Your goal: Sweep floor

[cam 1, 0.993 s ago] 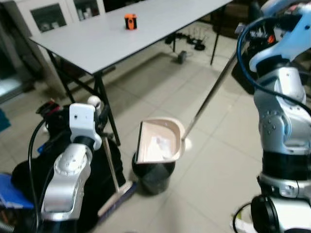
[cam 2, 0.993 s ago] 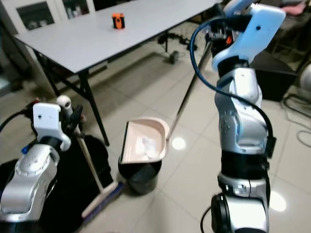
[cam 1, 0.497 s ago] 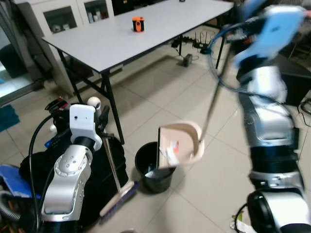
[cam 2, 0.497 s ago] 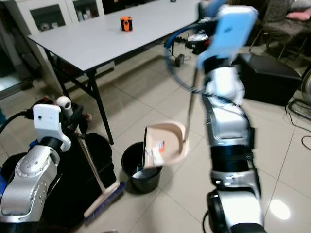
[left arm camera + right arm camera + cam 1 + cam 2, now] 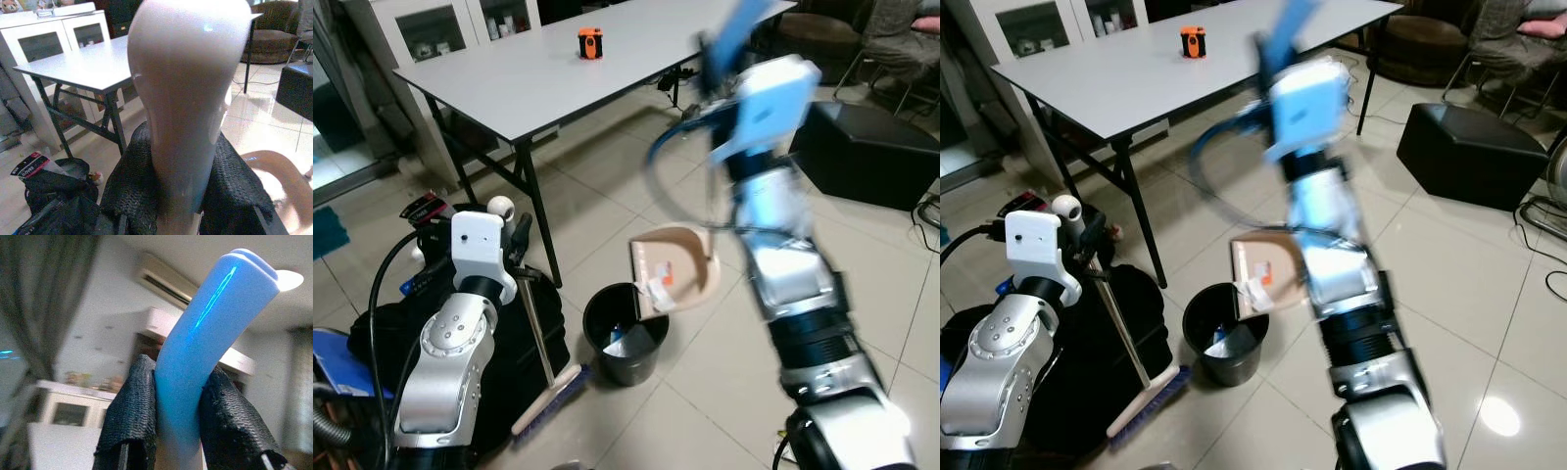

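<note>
Glossy tiled floor (image 5: 607,186). Right gripper (image 5: 178,421) clamps the light, rigid beige dustpan's (image 5: 671,274) blue handle (image 5: 205,328); left gripper (image 5: 188,196) clamps the broom's (image 5: 543,367) cream handle top (image 5: 188,98).

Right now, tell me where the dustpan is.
In the eye views the dustpan hangs tipped over the black bin, centre floor, right of the table leg.

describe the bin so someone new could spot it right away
Start at the long grey table and drop to the tiled floor by its near leg. There stands the bin, a small round black bucket, open at the top, with scraps of white paper inside. A beige dustpan hangs tilted over its rim, and the broom head lies on the floor beside it.
</note>
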Available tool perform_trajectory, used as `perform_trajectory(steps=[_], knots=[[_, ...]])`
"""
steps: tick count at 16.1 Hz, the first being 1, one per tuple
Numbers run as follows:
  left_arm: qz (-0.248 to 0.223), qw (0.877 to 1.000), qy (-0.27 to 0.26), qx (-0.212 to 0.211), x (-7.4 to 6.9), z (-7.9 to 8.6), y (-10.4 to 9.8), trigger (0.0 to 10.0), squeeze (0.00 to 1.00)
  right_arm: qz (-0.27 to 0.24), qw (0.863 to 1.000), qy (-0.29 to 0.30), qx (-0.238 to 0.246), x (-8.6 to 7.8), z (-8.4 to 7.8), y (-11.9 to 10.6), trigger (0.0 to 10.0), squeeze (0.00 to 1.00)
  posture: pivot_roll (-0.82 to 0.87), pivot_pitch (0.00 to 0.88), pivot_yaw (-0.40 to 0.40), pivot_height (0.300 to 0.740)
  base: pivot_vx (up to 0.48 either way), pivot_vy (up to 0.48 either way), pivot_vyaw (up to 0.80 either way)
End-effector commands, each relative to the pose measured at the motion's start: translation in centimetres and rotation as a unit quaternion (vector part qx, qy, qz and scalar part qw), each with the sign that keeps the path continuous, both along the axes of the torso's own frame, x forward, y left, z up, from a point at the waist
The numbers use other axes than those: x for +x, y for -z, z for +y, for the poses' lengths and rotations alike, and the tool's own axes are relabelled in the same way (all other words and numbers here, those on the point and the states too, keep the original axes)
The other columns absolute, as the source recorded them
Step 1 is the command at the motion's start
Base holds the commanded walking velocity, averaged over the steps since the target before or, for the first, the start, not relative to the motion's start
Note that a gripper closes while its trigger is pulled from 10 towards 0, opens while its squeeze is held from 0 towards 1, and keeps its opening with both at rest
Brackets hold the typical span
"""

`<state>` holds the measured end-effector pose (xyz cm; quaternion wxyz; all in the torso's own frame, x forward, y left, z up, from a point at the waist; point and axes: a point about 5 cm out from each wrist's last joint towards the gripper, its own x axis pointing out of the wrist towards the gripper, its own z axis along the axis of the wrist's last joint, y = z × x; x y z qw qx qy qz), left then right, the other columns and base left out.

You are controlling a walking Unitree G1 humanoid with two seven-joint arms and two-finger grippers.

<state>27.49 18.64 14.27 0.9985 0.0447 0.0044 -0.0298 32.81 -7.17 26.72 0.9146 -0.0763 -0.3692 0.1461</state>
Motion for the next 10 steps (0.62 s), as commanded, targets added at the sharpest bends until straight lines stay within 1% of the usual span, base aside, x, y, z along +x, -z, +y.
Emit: perform_trajectory(steps=[1, 2, 4, 5, 8, 9, 10], knots=[[-0.02, 1.0, -0.003, 0.01, 0.0, 0.4, -0.8, 10.0, 0.0, -0.049, 0.998, -0.022, -0.03, -0.9, 1.2, -0.6, 10.0, 0.0, 0.04, 0.0, 0.051, 0.74, 0.0, 0.0, 0.0], [-0.02, 1.0, -0.003, 0.009, 0.0, 0.4, -0.8, 10.0, 0.0, -0.053, 0.997, -0.029, -0.04, -1.2, 1.6, -0.4, 10.0, 0.0, 0.04, 0.0, 0.051, 0.74, 0.0, 0.0, 0.0], [-0.019, 1.0, -0.001, 0.009, -0.1, 0.3, -0.7, 10.0, 0.0, -0.077, 0.993, -0.051, -0.071, -2.0, 2.8, 0.3, 10.0, 0.0, 0.04, 0.0, 0.055, 0.74, 0.0, 0.0, 0.0], [-0.018, 1.0, 0.002, 0.01, -0.2, 0.3, -0.7, 10.0, 0.0, -0.087, 0.991, -0.067, -0.079, -2.5, 3.4, 0.5, 10.0, 0.0, 0.04, 0.0, 0.055, 0.74, 0.0, 0.0, 0.0], [-0.019, 1.0, 0.005, 0.01, 0.0, 0.2, -0.8, 10.0, 0.0, -0.084, 0.988, -0.097, -0.08, -3.1, 4.5, 1.4, 10.0, 0.0, 0.04, 0.0, 0.056, 0.74, 0.0, 0.0, 0.0], [-0.02, 1.0, 0.006, 0.01, 0.0, 0.2, -0.8, 10.0, 0.0, -0.081, 0.986, -0.112, -0.096, -3.5, 5.2, 2.0, 10.0, 0.0, 0.04, 0.0, 0.056, 0.74, 0.0, 0.0, 0.0], [-0.02, 1.0, 0.006, 0.01, 0.0, 0.2, -0.7, 10.0, 0.0, -0.08, 0.985, -0.117, -0.099, -3.5, 5.4, 2.2, 10.0, 0.0, 0.04, 0.0, 0.056, 0.74, 0.0, 0.0, 0.0]])
